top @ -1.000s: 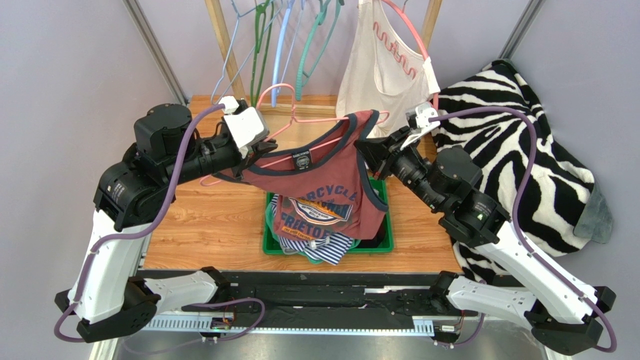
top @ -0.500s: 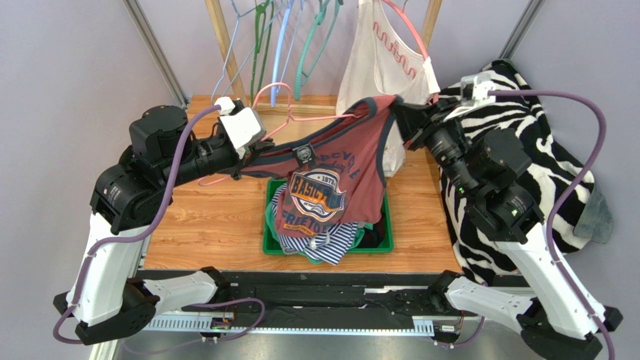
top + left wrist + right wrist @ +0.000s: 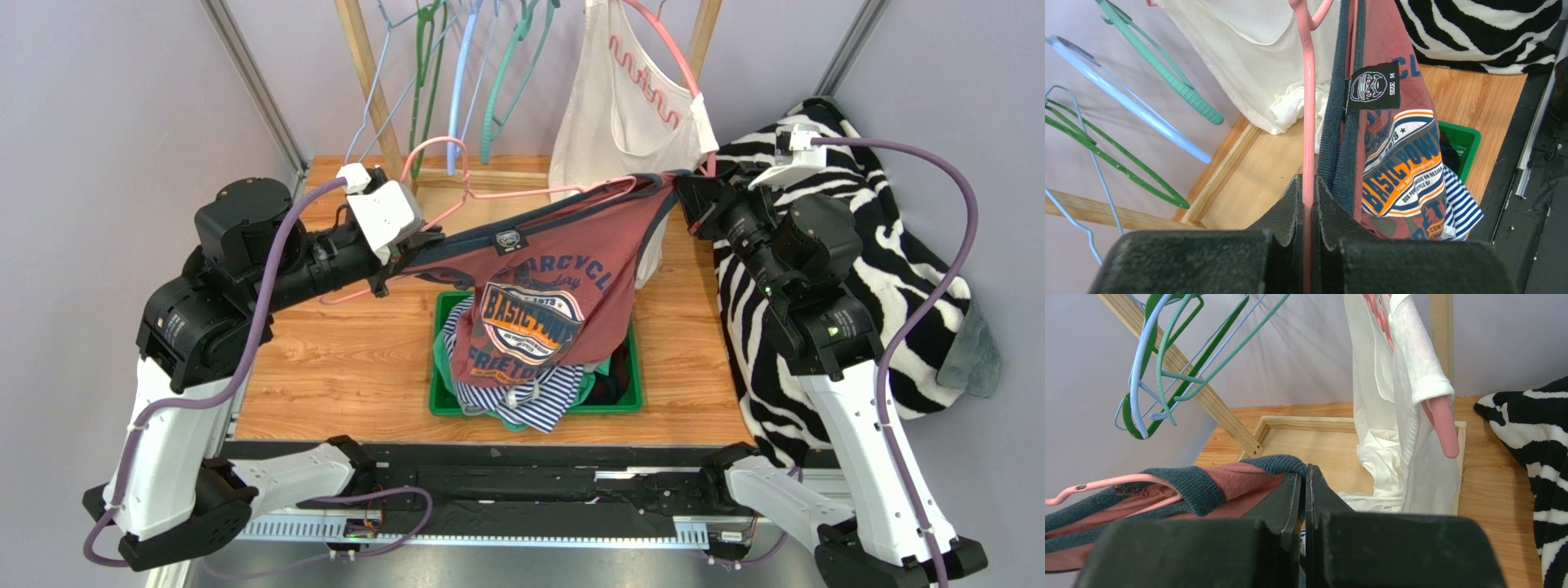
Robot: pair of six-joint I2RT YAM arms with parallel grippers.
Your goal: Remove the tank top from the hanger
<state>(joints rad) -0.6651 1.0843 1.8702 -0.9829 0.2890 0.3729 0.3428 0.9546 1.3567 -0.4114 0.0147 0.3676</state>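
Observation:
A rust-red tank top [image 3: 546, 288] with dark teal trim and a printed logo hangs stretched between my two grippers, above the green bin. Its left side still lies along the pink hanger [image 3: 491, 194]. My left gripper [image 3: 409, 251] is shut on that hanger's thin bar [image 3: 1309, 122], the fingertips [image 3: 1308, 180] pinching it right beside the teal neckline [image 3: 1333, 141]. My right gripper [image 3: 681, 194] is shut on the teal-edged strap [image 3: 1290, 463], holding it taut to the right; in the right wrist view the hanger's end [image 3: 1112, 481] pokes out under the fabric at the left.
A green bin [image 3: 633, 355] with striped clothes [image 3: 540, 404] sits mid-table under the tank top. A white top [image 3: 620, 104] on another pink hanger and several empty hangers [image 3: 454, 61] hang from the wooden rack behind. Zebra-print fabric [image 3: 859, 245] covers the right side.
My right arm swung up and to the right with the strap, stretching the tank top out sideways along the hanger. The left gripper with the hanger shifted slightly left.

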